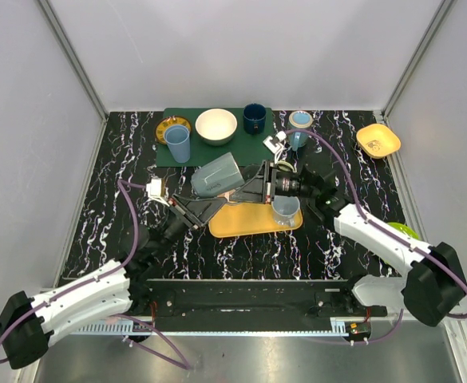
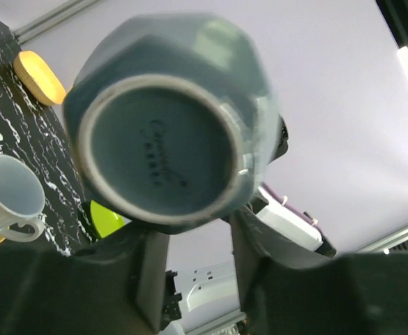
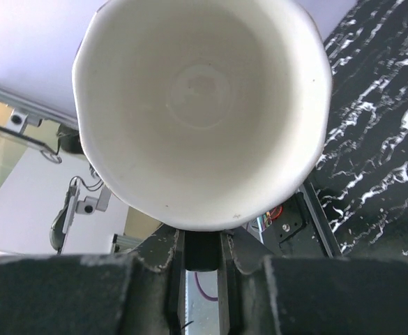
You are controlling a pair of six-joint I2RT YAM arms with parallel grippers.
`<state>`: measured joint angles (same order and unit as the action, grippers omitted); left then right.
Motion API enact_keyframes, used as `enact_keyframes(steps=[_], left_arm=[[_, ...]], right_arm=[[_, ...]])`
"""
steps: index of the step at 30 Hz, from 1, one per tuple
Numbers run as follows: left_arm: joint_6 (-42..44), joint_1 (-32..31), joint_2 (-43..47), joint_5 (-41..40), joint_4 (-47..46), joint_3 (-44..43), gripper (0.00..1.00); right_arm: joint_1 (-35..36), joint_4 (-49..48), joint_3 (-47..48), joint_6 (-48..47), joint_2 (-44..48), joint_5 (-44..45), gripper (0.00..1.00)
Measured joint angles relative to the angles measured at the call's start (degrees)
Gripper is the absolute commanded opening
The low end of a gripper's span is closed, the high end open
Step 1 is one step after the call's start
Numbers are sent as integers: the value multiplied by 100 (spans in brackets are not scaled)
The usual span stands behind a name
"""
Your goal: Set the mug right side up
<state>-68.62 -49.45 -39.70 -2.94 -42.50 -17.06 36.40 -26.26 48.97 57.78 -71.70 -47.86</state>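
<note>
Overhead, I saw a black table (image 1: 353,159) veined with white, boxed in by pale grey walls (image 1: 241,48) on metal posts. Along the far edge a green mat (image 1: 261,136) carried a yellow plate (image 1: 169,126), a blue cup (image 1: 177,144), a white bowl (image 1: 216,125) and a dark blue mug (image 1: 255,117). A yellow bowl (image 1: 378,140) sat far right. At the centre lay a yellow tray (image 1: 241,219) with a pale blue mug (image 1: 285,210) upright on its right end. The grey-blue mug (image 1: 217,175) hung tilted above the tray's far left corner, between both arms. The left gripper (image 1: 209,201) stood open by the mug's base, which faced that wrist camera. The right gripper (image 1: 247,187) met the rim, fingers (image 3: 165,258) drawn close; I could not tell whether they pinched anything.
</note>
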Motion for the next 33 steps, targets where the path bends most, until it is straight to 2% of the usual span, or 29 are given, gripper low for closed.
enact_keyframes(steps=[1,3,11,15,19,25,30,33], left_arm=[[-11,2,7,15,13,4,53],[-20,11,50,11,-4,24,56],[-50,22,245,-33,-90,267,57],[-42,26,522,-24,146,343,58],[17,26,1572,-72,1353,439,59],[48,26,3759,-686,3458,673,60],[120,33,3934,-1261,5147,625,60],[192,33,3934,-1381,5737,553,60]], right_arm=[[2,103,0,-68,46,48,0],[-46,437,0,-205,164,166,0],[-79,1349,55,-671,498,481,0],[-79,2490,417,-1263,549,970,0],[-79,4068,1108,-2131,566,1827,0],[-9,5539,1510,-3106,590,2964,0],[452,6255,1513,-3473,175,3860,0],[756,6411,1526,-3560,-219,4207,0]])
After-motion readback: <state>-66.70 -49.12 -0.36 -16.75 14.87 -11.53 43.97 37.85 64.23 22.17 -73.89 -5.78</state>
